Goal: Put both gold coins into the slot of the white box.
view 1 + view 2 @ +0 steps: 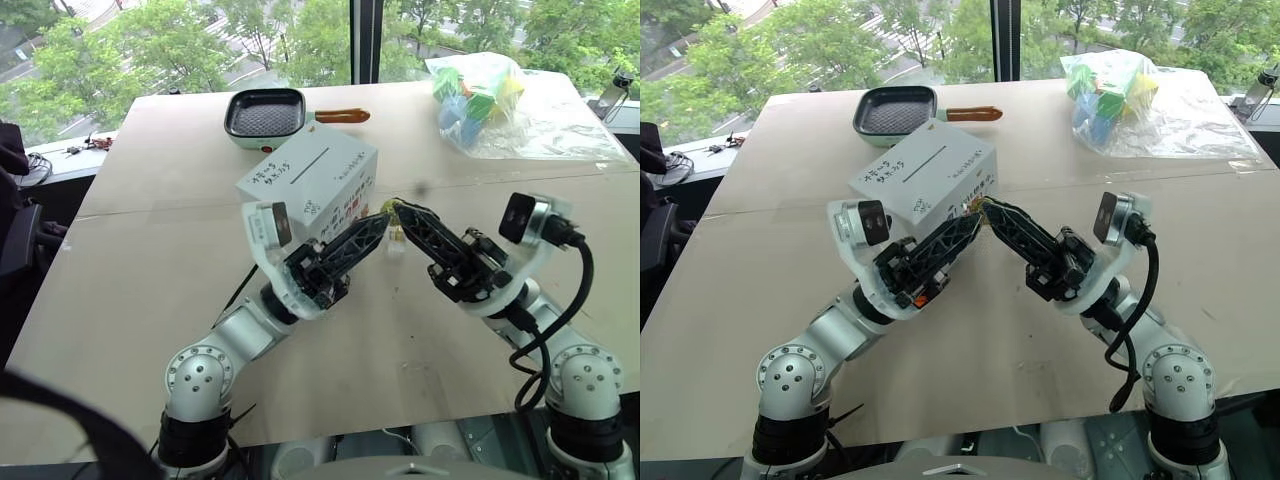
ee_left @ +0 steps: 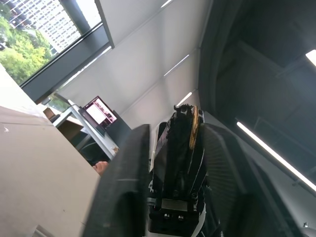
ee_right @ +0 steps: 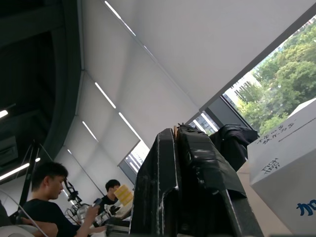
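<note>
White box (image 1: 310,175): blue writing unreadable | left gripper (image 1: 384,221): jaws still closing | right gripper (image 1: 396,208): jaws clenched on gold coin (image 2: 194,128)

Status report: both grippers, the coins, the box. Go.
Left gripper still closing, right gripper shut, tips meeting above table. Gold coin at the tips. White box just behind, slot unobstructed.

You saw the white box (image 1: 310,180) flat on the table, its thin dark slot (image 1: 303,166) facing up. One gold coin (image 2: 194,127) stood on edge, pinched between black fingertips just beside the box.
</note>
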### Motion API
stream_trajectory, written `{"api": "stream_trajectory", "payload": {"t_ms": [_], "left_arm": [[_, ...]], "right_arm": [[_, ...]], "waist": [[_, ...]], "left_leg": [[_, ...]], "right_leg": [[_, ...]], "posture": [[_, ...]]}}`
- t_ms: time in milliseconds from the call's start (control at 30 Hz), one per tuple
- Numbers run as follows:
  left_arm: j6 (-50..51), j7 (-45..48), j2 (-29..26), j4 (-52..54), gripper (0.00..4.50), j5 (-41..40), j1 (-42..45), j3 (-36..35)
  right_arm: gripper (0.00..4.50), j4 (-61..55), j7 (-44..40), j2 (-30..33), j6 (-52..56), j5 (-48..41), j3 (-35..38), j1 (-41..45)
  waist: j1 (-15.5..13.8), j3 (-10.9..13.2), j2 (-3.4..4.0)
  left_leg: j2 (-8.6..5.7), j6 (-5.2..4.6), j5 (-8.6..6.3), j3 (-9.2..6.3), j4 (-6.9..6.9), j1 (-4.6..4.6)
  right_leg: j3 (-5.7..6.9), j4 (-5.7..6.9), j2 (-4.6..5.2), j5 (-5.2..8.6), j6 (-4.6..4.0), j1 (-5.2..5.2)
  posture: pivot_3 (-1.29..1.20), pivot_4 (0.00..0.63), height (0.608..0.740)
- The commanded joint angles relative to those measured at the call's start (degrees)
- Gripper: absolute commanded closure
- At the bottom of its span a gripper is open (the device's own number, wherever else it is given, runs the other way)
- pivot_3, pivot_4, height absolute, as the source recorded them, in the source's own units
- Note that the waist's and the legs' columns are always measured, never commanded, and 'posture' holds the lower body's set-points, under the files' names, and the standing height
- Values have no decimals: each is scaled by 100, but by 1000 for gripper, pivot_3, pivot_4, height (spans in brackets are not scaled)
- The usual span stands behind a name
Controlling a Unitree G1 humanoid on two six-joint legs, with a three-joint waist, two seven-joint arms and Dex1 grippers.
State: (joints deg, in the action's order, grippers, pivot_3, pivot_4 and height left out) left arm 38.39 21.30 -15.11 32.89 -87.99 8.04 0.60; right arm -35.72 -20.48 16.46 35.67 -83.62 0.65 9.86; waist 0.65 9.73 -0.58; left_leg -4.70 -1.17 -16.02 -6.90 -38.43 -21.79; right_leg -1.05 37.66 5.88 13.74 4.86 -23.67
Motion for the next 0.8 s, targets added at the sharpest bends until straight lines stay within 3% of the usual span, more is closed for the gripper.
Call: {"api": "stream_trajectory", "payload": {"t_ms": [33, 567, 667, 800], "left_arm": [[28, 70, -41, 139, 4427, -5, 23, 63], [-192, -174, 49, 199, 4427, 172, -9, -84], [-322, -423, 14, 303, 4500, 467, -3, -226], [-437, -599, -99, 523, 4500, 533, 68, -368]], "right_arm": [[4500, -151, -71, -15, -2, -108, -81, 117], [4500, -64, -307, 97, -70, 374, -99, -137], [3468, 48, -201, 50, -244, 713, -23, -123], [1700, 98, -94, -95, -490, 1111, 79, -130]], "waist": [[-1, 0, 0], [0, 0, 0], [-1, 0, 0], [-5, 0, 0]], "left_leg": [[0, 0, 0, 0, 0, 0], [0, -4, -2, 0, 2, -1], [0, -5, -3, 0, 2, 0], [1, 0, 0, 0, 3, -1]], "right_leg": [[0, 0, 0, 0, 0, 0], [0, -3, 0, 0, 0, 0], [-1, -3, 1, 0, 0, 0], [0, -4, 0, 0, 0, -1]], "posture": [[0, 150, 721], [0, 150, 721], [0, 150, 721], [0, 150, 721]]}}
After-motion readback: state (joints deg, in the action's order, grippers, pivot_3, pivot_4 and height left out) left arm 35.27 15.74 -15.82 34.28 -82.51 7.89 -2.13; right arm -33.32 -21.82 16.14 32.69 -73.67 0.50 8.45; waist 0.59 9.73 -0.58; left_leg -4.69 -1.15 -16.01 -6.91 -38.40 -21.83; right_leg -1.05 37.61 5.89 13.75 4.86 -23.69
